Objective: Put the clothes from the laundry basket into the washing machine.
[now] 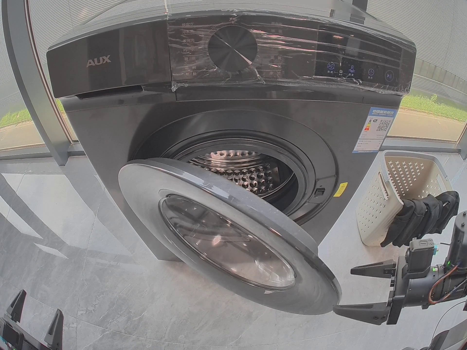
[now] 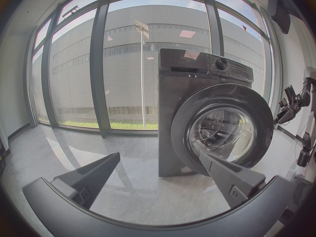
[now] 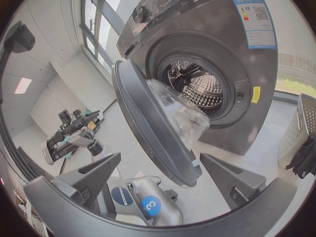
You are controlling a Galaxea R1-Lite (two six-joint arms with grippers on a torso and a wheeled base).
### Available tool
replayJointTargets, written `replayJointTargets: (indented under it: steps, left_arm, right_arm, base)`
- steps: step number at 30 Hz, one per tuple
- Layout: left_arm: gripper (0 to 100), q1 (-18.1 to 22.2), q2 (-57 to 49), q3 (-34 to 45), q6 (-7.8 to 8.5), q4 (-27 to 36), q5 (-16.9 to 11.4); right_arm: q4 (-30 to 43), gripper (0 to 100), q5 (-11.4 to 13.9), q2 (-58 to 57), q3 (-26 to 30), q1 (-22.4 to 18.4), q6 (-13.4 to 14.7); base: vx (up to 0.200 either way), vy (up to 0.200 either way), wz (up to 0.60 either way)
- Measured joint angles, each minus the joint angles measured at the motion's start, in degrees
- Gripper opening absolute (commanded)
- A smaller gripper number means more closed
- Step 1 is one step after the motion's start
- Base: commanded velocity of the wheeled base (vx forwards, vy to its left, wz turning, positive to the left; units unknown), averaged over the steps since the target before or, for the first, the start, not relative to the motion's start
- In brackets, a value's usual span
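Right hand (image 1: 343,290) spread wide near round glass door (image 1: 228,239), left hand (image 1: 40,303) apart; dark cloth (image 1: 423,217) draped over perforated basket (image 1: 379,200)

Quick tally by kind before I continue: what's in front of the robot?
Dark grey front-loading washing machine, door open: 1
White perforated plastic laundry basket: 1
Black bundle of clothing draped over the basket's rim: 1
Total: 3

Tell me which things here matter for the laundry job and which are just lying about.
For the job: washing machine, its open door, white laundry basket, dark clothes draped over the basket's rim.

Just around: black equipment on a stand, lamp post outside the window.
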State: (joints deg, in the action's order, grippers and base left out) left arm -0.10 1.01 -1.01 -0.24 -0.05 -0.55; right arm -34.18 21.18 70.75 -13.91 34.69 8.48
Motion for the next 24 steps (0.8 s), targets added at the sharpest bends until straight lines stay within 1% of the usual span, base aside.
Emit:
replayJointTargets:
  steps: [4, 7, 10, 12, 14, 15, 17, 20, 24]
  left_arm:
    - [100, 0.0, 0.0, 0.0, 0.02, 0.02, 0.01]
    - [100, 0.0, 0.0, 0.0, 0.06, 0.02, 0.01]
    - [100, 0.0, 0.0, 0.0, 0.06, 0.02, 0.01]
    - [100, 0.0, 0.0, 0.0, 0.06, 0.02, 0.01]
    - [100, 0.0, 0.0, 0.0, 0.06, 0.02, 0.01]
    - [100, 0.0, 0.0, 0.0, 0.04, 0.0, 0.01]
    - [100, 0.0, 0.0, 0.0, 0.04, 0.0, 0.01]
    - [100, 0.0, 0.0, 0.0, 0.02, 0.0, 0.01]
    - [100, 0.0, 0.0, 0.0, 0.02, 0.02, 0.01]
  right_arm:
    - [0.16, 100, -0.49, -2.73, -2.29, -1.46, 2.1]
    - [0.3, 100, -0.66, -3.83, -3.97, -5.07, 2.57]
    - [0.33, 100, -1.15, -3.34, -5.33, -8.96, 2.4]
    - [0.17, 100, -2.97, -1.63, -6.1, -11.19, 1.55]
    - [-0.06, 100, -5.22, 0.46, -6.62, -12.31, 0.88]
    - [-0.27, 100, -6.34, 1.9, -6.75, -12.68, 0.51]
    - [-0.99, 100, -7.61, 4.29, -6.78, -12.92, 0.07]
    - [-2.79, 100, -8.53, 7.47, -5.96, -11.68, -0.17]
    - [-4.22, 100, -8.92, 10.41, -4.89, -9.14, -0.28]
  base:
    - [0.0, 0.0, 0.0]
    - [0.0, 0.0, 0.0]
    - [0.0, 0.0, 0.0]
    - [0.0, 0.0, 0.0]
    - [0.0, 0.0, 0.0]
    - [0.0, 0.0, 0.0]
    - [0.0, 0.0, 0.0]
    - [0.0, 0.0, 0.0]
    - [0.0, 0.0, 0.0]
